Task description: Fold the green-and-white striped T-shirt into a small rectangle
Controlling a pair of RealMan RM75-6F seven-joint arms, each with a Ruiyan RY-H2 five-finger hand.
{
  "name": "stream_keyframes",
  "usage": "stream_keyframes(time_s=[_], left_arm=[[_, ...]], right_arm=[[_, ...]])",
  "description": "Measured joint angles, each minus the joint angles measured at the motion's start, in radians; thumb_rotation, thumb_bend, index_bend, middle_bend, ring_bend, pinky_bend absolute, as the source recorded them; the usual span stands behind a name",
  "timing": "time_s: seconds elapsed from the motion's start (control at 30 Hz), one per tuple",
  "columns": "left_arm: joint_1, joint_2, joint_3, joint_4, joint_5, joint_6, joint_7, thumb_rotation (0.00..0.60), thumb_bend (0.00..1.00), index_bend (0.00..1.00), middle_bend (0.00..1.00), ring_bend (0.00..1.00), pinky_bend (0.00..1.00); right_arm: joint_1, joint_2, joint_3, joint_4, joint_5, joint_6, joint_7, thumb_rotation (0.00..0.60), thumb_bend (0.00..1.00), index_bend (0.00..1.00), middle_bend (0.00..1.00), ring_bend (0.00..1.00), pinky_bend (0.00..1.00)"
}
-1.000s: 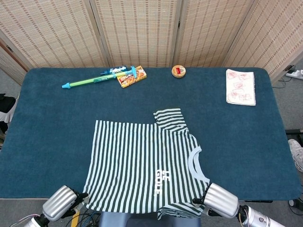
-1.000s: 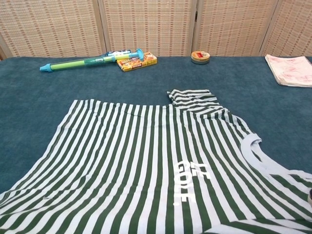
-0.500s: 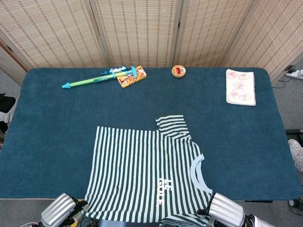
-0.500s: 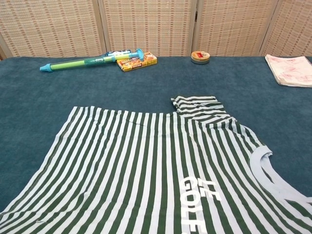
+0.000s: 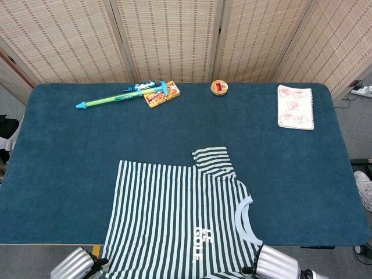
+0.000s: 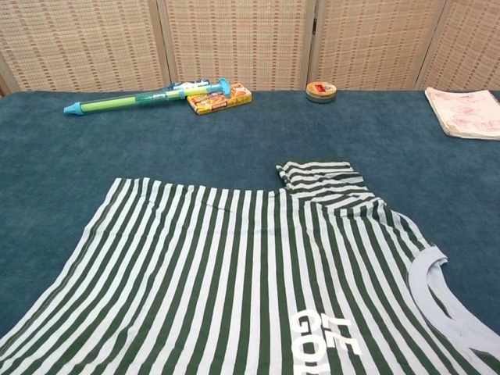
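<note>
On the table (image 5: 58,151): one striped T-shirt (image 5: 174,215), one notebook (image 5: 296,107), one tin (image 5: 219,88).

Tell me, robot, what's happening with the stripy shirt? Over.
Robot hands at the near table edge, grip unclear. Striped T-shirt flat, unfolded, overhanging that edge. Nothing on it.

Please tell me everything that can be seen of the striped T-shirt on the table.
The T-shirt is soft cloth with green and white stripes, a pale collar band at its right side and white letters near the table's front edge. It lies spread flat on the blue table cover, its lower part hanging over the front edge and running out of view. One short sleeve points toward the far side, slightly rumpled. Both robot hands visibly touch it.
</note>
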Motion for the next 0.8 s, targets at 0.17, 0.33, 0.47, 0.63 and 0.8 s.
stream_keyframes(time_s=[0.17, 0.33, 0.47, 0.63, 0.8], left_arm=[[0.011, -0.005, 0.002, 0.005, 0.011, 0.010, 0.008, 0.600, 0.59, 0.64, 0.92, 0.84, 0.89], [0.014, -0.008, -0.011, 0.010, -0.003, 0.008, 0.013, 0.600, 0.59, 0.63, 0.92, 0.84, 0.89], [0.008, -0.015, -0.039, 0.013, -0.032, -0.006, 0.015, 0.600, 0.59, 0.63, 0.92, 0.84, 0.89], [-0.021, -0.018, -0.088, 0.009, -0.074, -0.034, 0.016, 0.600, 0.59, 0.63, 0.92, 0.84, 0.89], [-0.063, -0.015, -0.143, -0.004, -0.121, -0.075, 0.014, 0.600, 0.59, 0.63, 0.92, 0.84, 0.89]], right_arm=[[0.003, -0.003, 0.005, -0.005, -0.017, 0.005, -0.011, 0.600, 0.64, 0.84, 1.00, 1.00, 1.00], [-0.004, -0.008, 0.011, -0.002, -0.005, 0.002, -0.013, 0.600, 0.63, 0.84, 1.00, 1.00, 1.00], [-0.012, -0.015, 0.028, -0.001, 0.022, 0.001, -0.021, 0.600, 0.63, 0.84, 1.00, 1.00, 1.00], [-0.021, -0.033, 0.061, -0.004, 0.066, -0.012, -0.034, 0.600, 0.64, 0.84, 1.00, 1.00, 1.00], [-0.024, -0.050, 0.097, -0.011, 0.107, -0.028, -0.049, 0.600, 0.64, 0.84, 1.00, 1.00, 1.00]])
